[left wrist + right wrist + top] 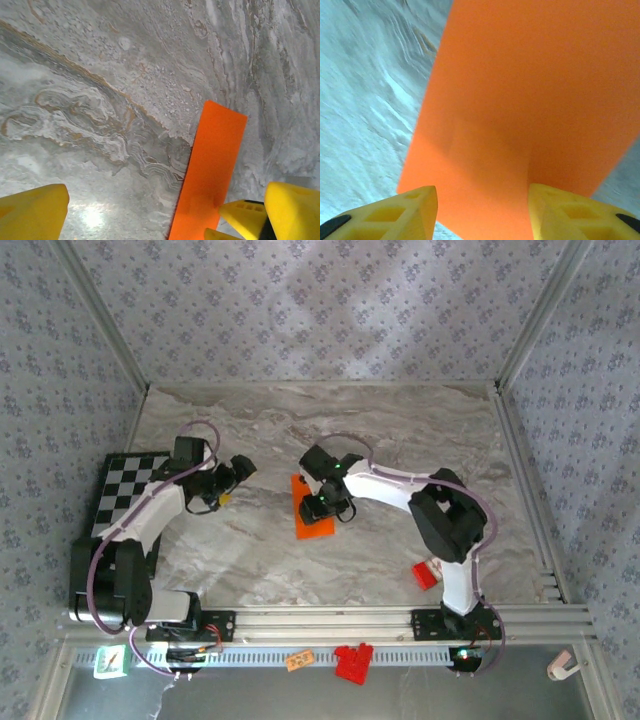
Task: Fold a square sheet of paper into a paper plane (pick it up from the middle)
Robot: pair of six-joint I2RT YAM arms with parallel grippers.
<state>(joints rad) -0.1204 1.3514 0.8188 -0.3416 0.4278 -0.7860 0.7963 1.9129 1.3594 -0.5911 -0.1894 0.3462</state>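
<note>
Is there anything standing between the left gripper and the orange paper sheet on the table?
Nothing visible. Between the left gripper and the square sheet of paper lies bare marble table. The right gripper is over the sheet itself, not in that gap.

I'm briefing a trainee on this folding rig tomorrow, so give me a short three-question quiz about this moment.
1. True or false: the left gripper is clamped on the folded orange paper.
2. Which gripper hangs over the paper? A) left B) right C) both
3. Fill in: the checkerboard lies on the table's ____ side, by the robot's own sides.

Key
1. False: its jaws stand wide open, apart from the paper.
2. B: the right gripper has a finger on either side, with the paper under it.
3. left
</note>
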